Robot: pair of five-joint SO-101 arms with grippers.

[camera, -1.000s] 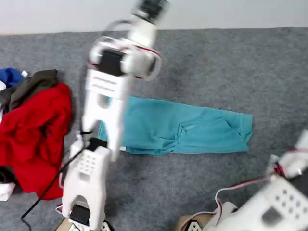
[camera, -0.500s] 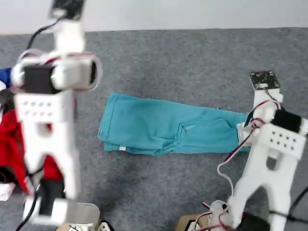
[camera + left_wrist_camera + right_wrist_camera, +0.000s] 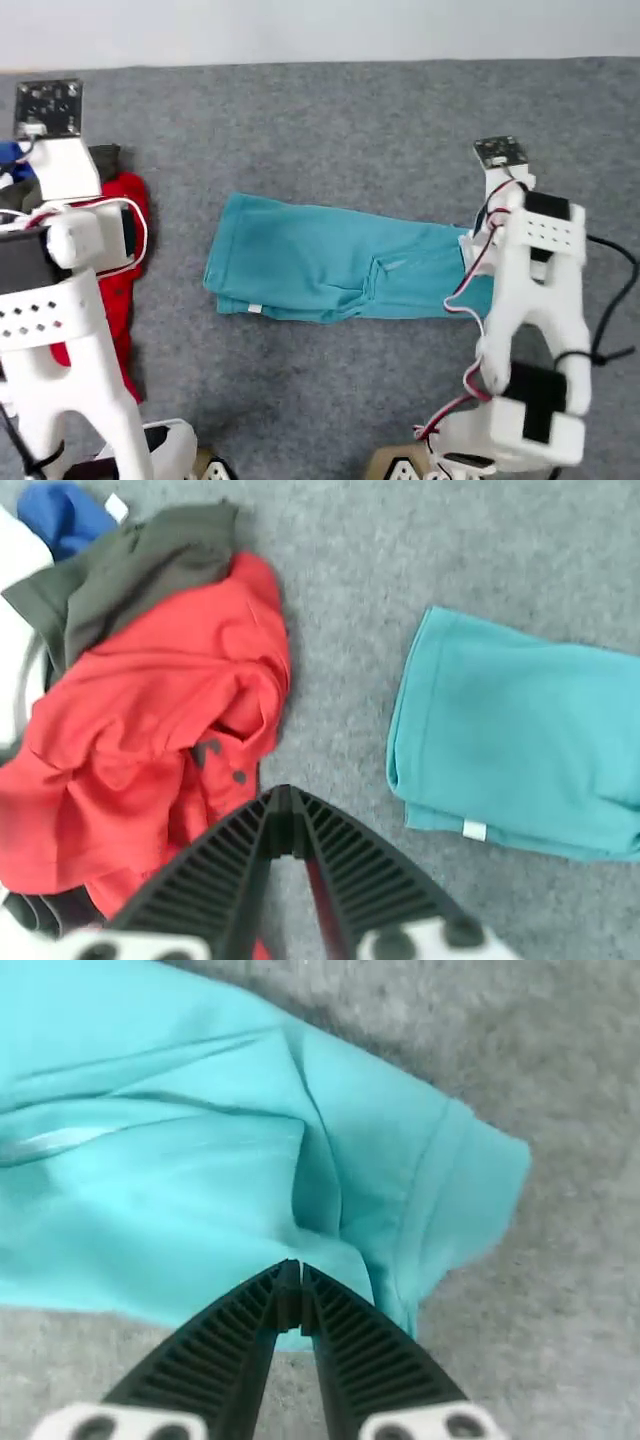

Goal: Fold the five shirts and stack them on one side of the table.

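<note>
From above, the teal shirt (image 3: 340,265) lies half-folded at centre, with the red shirt (image 3: 130,190) heaped at nine o'clock. Left wrist: left gripper (image 3: 285,810) pinched closed, empty, over red. Right wrist: right gripper (image 3: 292,1278) closed above the teal sleeve end. Drop in like that and it likely shoves the cloth, bunching the fold.

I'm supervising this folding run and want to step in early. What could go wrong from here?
1. The right gripper sits shut over the sleeve end of the teal shirt; a pinch there may catch only the top layer and pull the fold open.
2. The left gripper hangs at the edge of the red shirt, bunched against the dark shirt; lifting it could drag that one along.
</note>
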